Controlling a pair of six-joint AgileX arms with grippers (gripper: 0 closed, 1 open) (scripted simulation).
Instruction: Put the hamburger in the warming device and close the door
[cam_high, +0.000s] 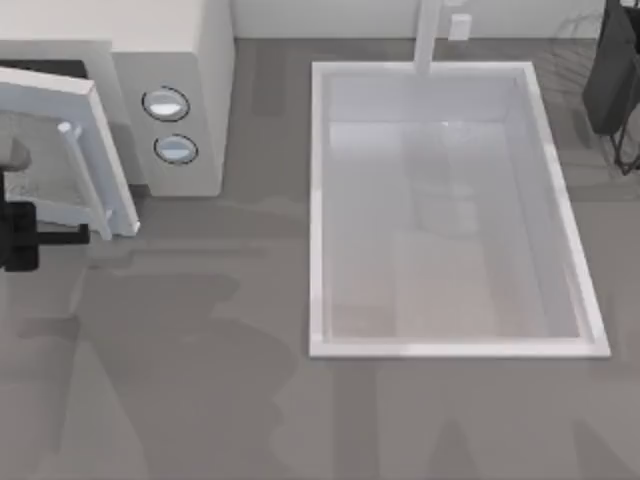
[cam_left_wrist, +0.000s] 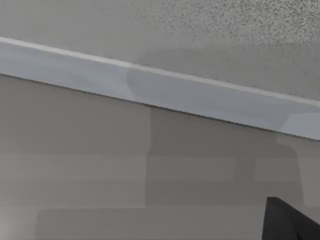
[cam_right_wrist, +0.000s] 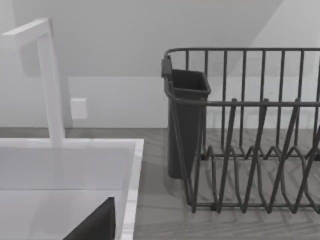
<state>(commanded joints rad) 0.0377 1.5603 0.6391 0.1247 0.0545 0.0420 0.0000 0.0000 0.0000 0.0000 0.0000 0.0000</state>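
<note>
Swung partly open, the door stands out from the warming device at the table's far left, its pale handle facing out. Just beside it, at the left edge, sits the left tool; whether its fingers are apart I cannot tell. Right of the microwave lies the white sink, and a dark dish rack stands beyond that.

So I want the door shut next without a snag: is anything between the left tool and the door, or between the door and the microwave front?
Nothing visible stands in the way. The left tool sits right at the half-open door, beside the microwave, whose opening looks unobstructed.
</note>
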